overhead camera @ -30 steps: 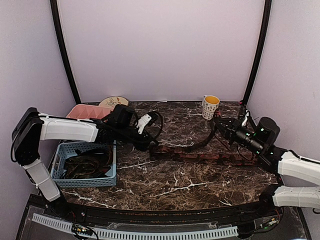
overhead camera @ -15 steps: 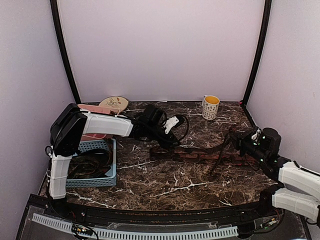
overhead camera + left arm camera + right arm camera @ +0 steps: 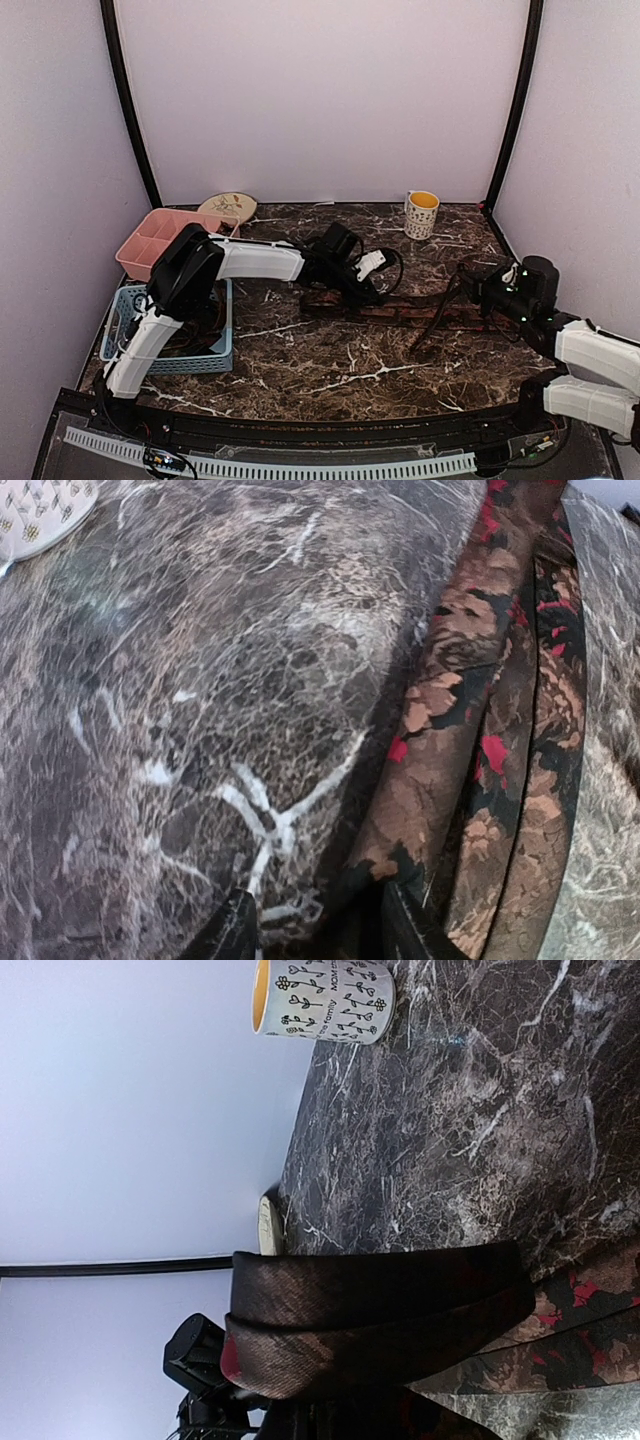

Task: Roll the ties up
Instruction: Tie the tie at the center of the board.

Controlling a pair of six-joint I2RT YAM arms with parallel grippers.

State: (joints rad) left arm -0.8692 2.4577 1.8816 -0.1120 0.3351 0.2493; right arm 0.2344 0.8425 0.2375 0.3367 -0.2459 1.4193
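Marbled bench (image 3: 350,375): patterned tie (image 3: 400,312) laid flat across middle, right end raised. Risk judged: slack or skewed roll, from loose hold at left. Blue basket (image 3: 215,360), left: dark tangle inside, ties or cables not told apart. Pink divided tray (image 3: 135,250): nothing seen in it. Right gripper (image 3: 478,288): clamped on tie's folded end. Left gripper (image 3: 315,935): half spread over flat stretch, nothing gripped. Mug (image 3: 421,213): yellow inside visible
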